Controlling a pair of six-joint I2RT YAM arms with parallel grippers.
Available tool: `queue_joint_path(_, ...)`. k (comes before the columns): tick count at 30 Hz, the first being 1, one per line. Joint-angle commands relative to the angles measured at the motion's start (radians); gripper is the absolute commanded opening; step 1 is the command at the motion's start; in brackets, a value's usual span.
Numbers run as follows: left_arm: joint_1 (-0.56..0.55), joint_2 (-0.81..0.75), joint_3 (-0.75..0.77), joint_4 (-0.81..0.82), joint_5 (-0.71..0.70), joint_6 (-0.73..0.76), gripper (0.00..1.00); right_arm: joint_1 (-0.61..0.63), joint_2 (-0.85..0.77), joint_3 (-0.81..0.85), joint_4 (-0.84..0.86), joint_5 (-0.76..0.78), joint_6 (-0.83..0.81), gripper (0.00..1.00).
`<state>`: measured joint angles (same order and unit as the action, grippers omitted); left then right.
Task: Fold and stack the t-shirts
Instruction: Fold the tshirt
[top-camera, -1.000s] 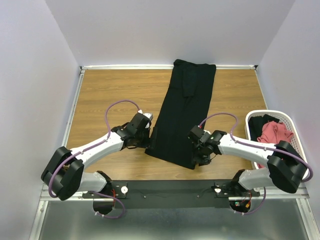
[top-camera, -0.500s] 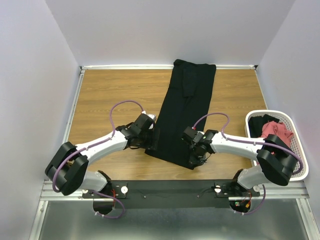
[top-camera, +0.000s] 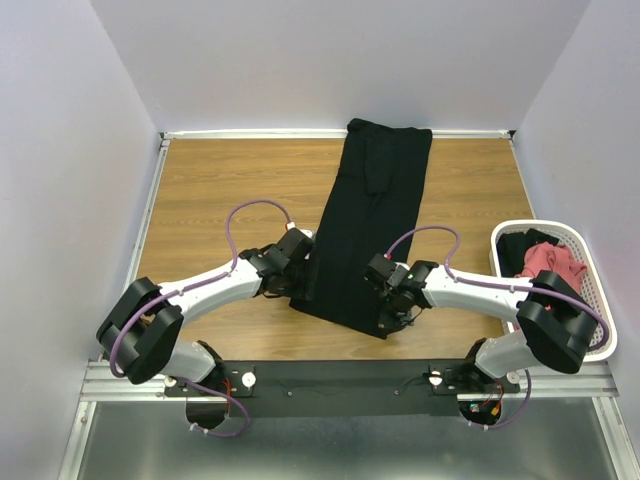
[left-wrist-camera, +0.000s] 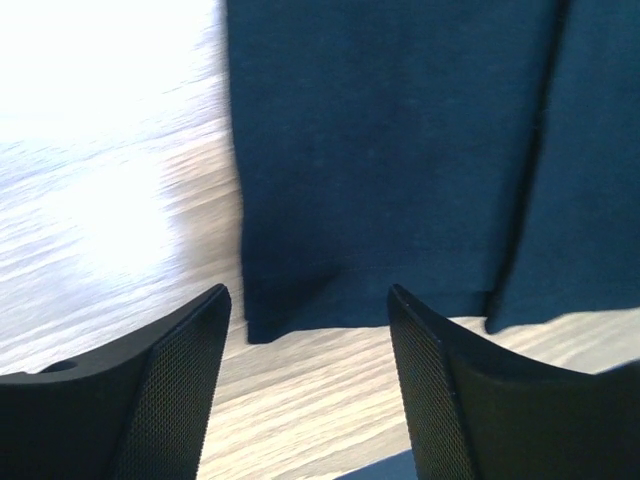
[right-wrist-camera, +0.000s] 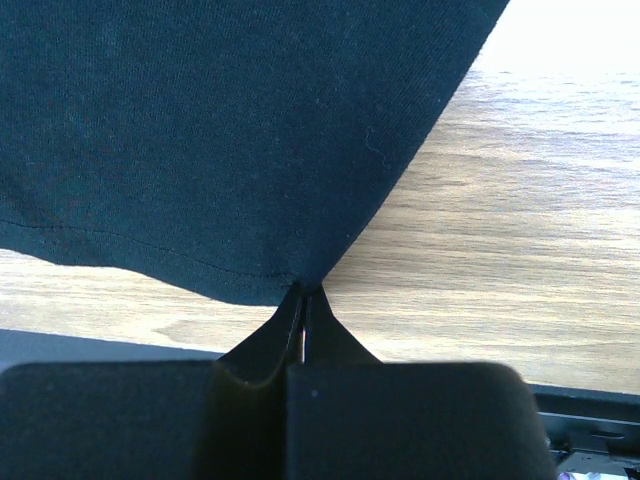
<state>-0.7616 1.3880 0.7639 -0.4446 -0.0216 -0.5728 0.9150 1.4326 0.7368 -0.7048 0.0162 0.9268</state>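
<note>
The black t-shirt (top-camera: 370, 215) lies as a long strip down the middle of the table (top-camera: 220, 180), hem toward the arms. The right gripper (right-wrist-camera: 303, 298) pinches the hem's right corner tight; the left gripper (left-wrist-camera: 308, 330) stands spread over the left corner, gripping nothing. The hem-to-collar fold seems about to start: the left must close on its corner so both lift evenly.
</note>
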Motion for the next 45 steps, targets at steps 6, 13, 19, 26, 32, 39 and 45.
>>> queue_joint_path(6,-0.008,0.025,0.023,-0.069,-0.089,-0.019,0.70,0.008,-0.011,-0.022,-0.013,0.037,-0.002,0.00)
queue_joint_path(13,-0.018,0.060,0.043,-0.066,-0.083,-0.019,0.62,0.008,-0.008,-0.024,-0.013,0.037,-0.003,0.00)
queue_joint_path(19,-0.022,0.077,0.037,-0.060,-0.078,-0.022,0.53,0.008,-0.006,-0.024,-0.013,0.039,-0.003,0.01)
queue_joint_path(26,-0.031,0.086,0.008,-0.055,-0.080,-0.027,0.16,0.008,-0.017,-0.030,-0.015,0.039,-0.002,0.01)
queue_joint_path(32,-0.030,0.065,-0.021,-0.072,-0.089,-0.033,0.01,0.008,-0.055,-0.039,-0.031,0.021,0.004,0.00)
queue_joint_path(39,-0.030,0.037,-0.044,-0.092,-0.090,-0.036,0.00,0.008,-0.112,-0.056,-0.081,0.019,0.012,0.00)
queue_joint_path(45,-0.030,-0.006,-0.055,-0.115,-0.037,-0.044,0.00,0.008,-0.135,-0.063,-0.099,-0.037,-0.008,0.00)
